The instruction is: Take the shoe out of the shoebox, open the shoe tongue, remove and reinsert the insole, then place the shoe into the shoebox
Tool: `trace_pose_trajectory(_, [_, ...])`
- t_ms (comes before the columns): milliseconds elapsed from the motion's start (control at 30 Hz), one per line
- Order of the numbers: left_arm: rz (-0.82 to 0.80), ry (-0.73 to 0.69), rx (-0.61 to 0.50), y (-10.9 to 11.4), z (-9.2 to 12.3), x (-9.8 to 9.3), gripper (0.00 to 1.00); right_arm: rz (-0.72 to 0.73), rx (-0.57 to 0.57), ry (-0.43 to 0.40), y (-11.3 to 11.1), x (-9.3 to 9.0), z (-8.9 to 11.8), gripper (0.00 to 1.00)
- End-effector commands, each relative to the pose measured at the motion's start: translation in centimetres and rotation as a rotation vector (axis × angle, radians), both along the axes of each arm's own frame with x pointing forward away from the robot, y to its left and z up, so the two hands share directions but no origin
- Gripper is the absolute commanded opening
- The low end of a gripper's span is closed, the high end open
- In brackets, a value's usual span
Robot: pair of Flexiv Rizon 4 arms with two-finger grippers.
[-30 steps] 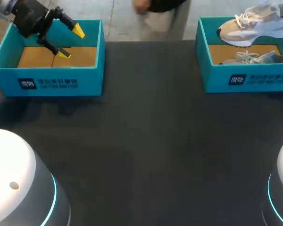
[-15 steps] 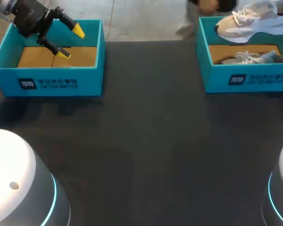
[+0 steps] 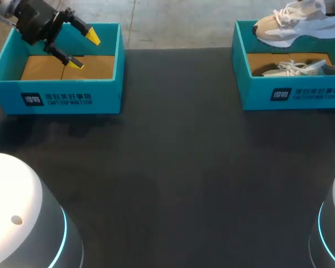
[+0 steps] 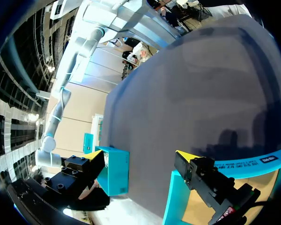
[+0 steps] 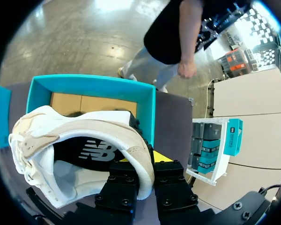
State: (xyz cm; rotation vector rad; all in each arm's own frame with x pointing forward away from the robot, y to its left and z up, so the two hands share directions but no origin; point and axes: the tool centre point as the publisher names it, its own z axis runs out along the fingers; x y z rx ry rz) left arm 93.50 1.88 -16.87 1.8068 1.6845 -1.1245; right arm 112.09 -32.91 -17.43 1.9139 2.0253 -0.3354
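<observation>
Holding a white and tan sneaker by its collar, my right gripper is clamped on it above the right teal shoebox, where a second sneaker lies. My left gripper hangs with fingers apart over the left shoebox.

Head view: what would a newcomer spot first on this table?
First, the pale shoe, held by the right gripper above the right shoebox, where a second shoe lies. Next, the left gripper, open over the empty left shoebox.
</observation>
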Motion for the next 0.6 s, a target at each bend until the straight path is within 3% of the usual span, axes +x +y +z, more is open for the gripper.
trace_pose_trajectory(33, [-0.001, -0.001, 0.001, 0.0, 0.0, 0.0, 1.0, -0.001, -0.001, -0.002, -0.5, 0.0, 0.3, 0.0])
trace_pose_trajectory(133, [-0.001, -0.001, 0.001, 0.0, 0.0, 0.0, 1.0, -0.011, -0.008, -0.003, -0.7, 0.0, 0.5, 0.0])
trace_pose_trajectory(233, [0.197, 0.092, -0.012, -1.6, 1.4, 0.4, 1.0, -0.013, -0.01, 0.0, -0.6, 0.1, 0.4, 0.0])
trace_pose_trajectory(333, [0.399, 0.144, 0.053, -2.5, 2.3, 0.9, 1.0, -0.01, -0.009, 0.002, -0.4, 0.4, 0.3, 0.0])
trace_pose_trajectory(567, [0.781, 0.309, 0.145, -2.6, 3.1, 1.8, 1.0, -0.008, -0.006, 0.008, -0.2, 0.5, 0.1, 0.0])
trace_pose_trajectory(600, [0.834, 0.393, 0.142, -2.4, 3.1, 2.0, 1.0, -0.014, -0.009, 0.009, -0.2, 0.4, 0.1, 0.0])
